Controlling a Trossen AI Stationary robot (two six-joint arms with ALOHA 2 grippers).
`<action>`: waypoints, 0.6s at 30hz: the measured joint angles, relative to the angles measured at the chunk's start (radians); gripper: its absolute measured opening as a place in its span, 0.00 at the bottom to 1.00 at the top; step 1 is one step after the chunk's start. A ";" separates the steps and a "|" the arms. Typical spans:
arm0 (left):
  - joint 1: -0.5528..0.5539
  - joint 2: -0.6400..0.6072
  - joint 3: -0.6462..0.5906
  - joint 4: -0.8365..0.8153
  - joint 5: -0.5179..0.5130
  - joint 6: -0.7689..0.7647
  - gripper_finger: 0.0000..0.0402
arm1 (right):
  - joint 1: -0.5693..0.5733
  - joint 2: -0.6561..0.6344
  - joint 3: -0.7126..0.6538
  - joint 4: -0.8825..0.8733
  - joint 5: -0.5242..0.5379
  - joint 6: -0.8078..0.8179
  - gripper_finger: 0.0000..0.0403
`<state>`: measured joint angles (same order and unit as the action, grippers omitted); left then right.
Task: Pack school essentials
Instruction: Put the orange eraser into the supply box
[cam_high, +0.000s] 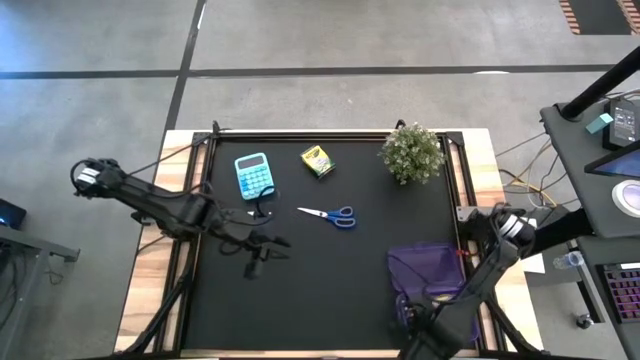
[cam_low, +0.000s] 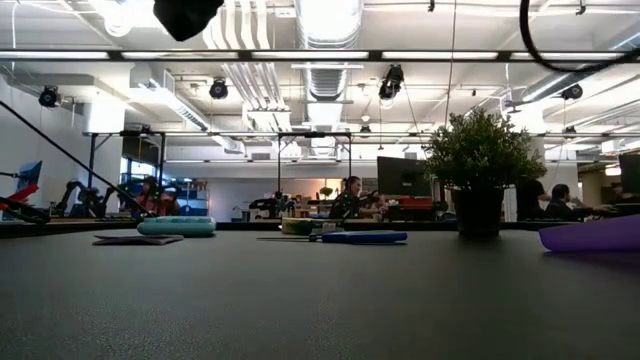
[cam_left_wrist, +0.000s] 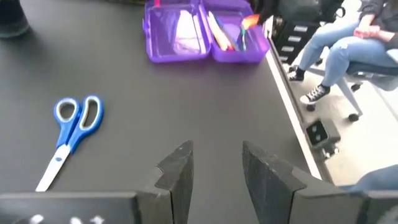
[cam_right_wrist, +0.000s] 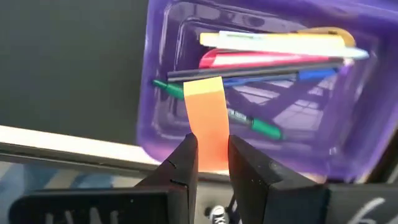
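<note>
The right end effector (cam_right_wrist: 208, 158) is hovering over the open translucent purple plastic case (cam_right_wrist: 348, 134), its fingers clamped on a flat orange eraser (cam_right_wrist: 208, 121) hanging above the case's tray. Just beyond its fingertips, thin pens (cam_right_wrist: 267, 59) in pink, blue, green and yellow are lying lengthwise in the tray. The left end effector (cam_left_wrist: 214, 171) is waiting above bare black desk (cam_left_wrist: 155, 106), fingers apart and holding nothing; the blue-handled scissors (cam_left_wrist: 68, 134) are lying flat off to one side of it. The high view is showing the teal calculator (cam_high: 254, 175), the yellow crayon box (cam_high: 317, 160) and the bushy potted plant (cam_high: 412, 153), well apart from both end effectors. The left wrist view is catching a seated person's legs (cam_left_wrist: 339, 46) beyond the desk.
</note>
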<state>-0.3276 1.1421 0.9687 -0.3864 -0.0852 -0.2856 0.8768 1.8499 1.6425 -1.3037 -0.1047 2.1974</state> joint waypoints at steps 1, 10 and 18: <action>0.000 0.009 0.007 0.006 0.000 0.000 0.29 | -0.004 -0.016 -0.041 0.036 0.000 -0.020 0.16; 0.014 0.051 0.040 0.041 0.000 0.000 0.29 | -0.014 -0.095 -0.335 0.326 0.089 -0.121 0.16; 0.059 0.069 0.040 0.035 -0.002 -0.039 0.29 | -0.016 -0.098 -0.417 0.334 0.096 -0.190 0.19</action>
<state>-0.2685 1.2111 1.0092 -0.3511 -0.0871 -0.3242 0.8604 1.7523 1.2254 -0.9696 -0.0086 2.0077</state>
